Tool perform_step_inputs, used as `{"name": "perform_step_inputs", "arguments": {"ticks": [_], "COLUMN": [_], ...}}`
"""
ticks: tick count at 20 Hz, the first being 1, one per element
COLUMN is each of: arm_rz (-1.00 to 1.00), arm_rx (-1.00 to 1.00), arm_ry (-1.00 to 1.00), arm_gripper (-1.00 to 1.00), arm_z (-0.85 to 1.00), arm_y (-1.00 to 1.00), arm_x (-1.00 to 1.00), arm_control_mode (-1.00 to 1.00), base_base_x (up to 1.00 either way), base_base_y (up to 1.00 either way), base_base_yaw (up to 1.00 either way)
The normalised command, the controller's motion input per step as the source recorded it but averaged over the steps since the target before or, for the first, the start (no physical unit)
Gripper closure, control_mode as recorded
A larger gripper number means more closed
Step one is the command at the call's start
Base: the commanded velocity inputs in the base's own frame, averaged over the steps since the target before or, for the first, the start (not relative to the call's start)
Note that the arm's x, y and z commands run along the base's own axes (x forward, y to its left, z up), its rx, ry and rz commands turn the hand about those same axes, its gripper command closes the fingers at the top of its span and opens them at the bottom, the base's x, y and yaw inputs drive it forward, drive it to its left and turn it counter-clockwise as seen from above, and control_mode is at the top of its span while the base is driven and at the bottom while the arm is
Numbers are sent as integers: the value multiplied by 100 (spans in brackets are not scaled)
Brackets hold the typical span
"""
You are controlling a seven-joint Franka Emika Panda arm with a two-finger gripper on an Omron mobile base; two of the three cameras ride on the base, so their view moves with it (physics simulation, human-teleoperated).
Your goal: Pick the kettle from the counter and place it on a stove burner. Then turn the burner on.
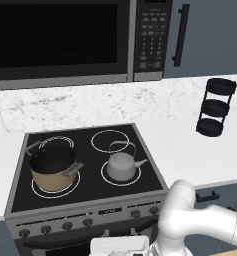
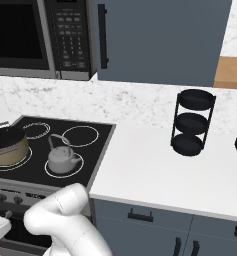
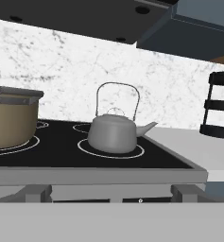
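Observation:
The silver-grey kettle (image 1: 121,166) (image 2: 62,160) (image 3: 112,133) stands upright on the front-right stove burner (image 1: 121,184) (image 2: 65,176) (image 3: 132,154), its spout pointing right and its wire handle raised. Nothing touches it. My gripper (image 1: 119,247) hangs low in front of the stove's front edge, level with the cooktop and facing the kettle from a short way off. It is open and holds nothing. The white counter (image 1: 190,145) (image 2: 155,170) (image 3: 198,151) lies to the right of the stove.
A tan pot (image 1: 52,167) (image 2: 7,146) (image 3: 9,123) sits on the front-left ring. A row of knobs (image 1: 66,225) lines the stove front. A black three-tier rack (image 1: 216,107) (image 2: 191,122) stands on the counter. A microwave (image 1: 65,40) hangs above.

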Motion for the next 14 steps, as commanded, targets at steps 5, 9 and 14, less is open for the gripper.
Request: {"name": "perform_step_inputs", "arguments": {"ticks": [5,9,14], "arm_rz": [0,5,7], "arm_rx": [1,-1,2], "arm_ry": [-2,0,0], "arm_gripper": [-100,-100,-100], "arm_z": [-20,-35,-40], "arm_y": [26,31,30], "arm_x": [22,7,8], "arm_control_mode": [-100,-100,-100], "base_base_x": [0,0,0], "base_base_y": [0,0,0], "base_base_yaw": [0,0,0]}}
